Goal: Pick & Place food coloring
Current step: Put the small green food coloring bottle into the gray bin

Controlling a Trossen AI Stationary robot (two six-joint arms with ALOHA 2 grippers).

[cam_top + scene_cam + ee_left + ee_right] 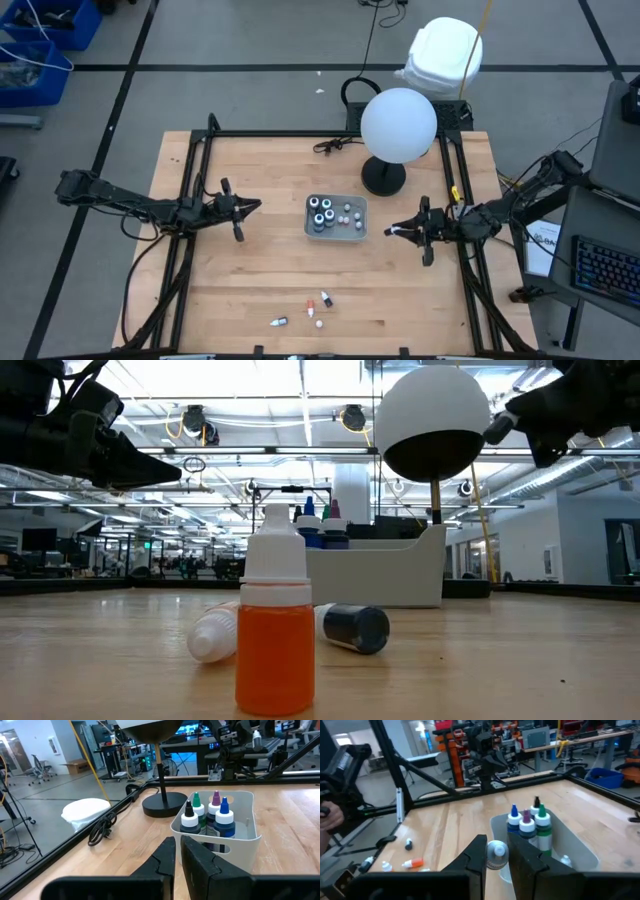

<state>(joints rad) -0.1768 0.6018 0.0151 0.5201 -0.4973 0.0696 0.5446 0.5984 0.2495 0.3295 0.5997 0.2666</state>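
Orange bottle (274,630) stands upright closest to the low camera, white cap up, with another orange bottle (212,635) and a dark bottle (352,626) lying on their sides just behind it on the table (250,290). From above, these loose bottles (311,309) sit scattered near the table's front edge, well apart from both sets of jaws and off to one side of the line between them. The tray (335,232) lies between the two sets of jaws, nearer the right ones. It holds dark jars (320,212) with coloured tips and a few small bottles (348,215). At the end of the left arm (120,197), the left jaws hang above the table. They point at the tray from some way off, are closed to a thin slit and have nothing in them. At the end of the right arm (520,205), the right jaws are also raised and pinch a small white-capped bottle (496,855) between their tips. The tray's near wall is just ahead of them and below. A lamp (398,125) with a white globe stands beyond the tray, closer to the right jaws than to the left.
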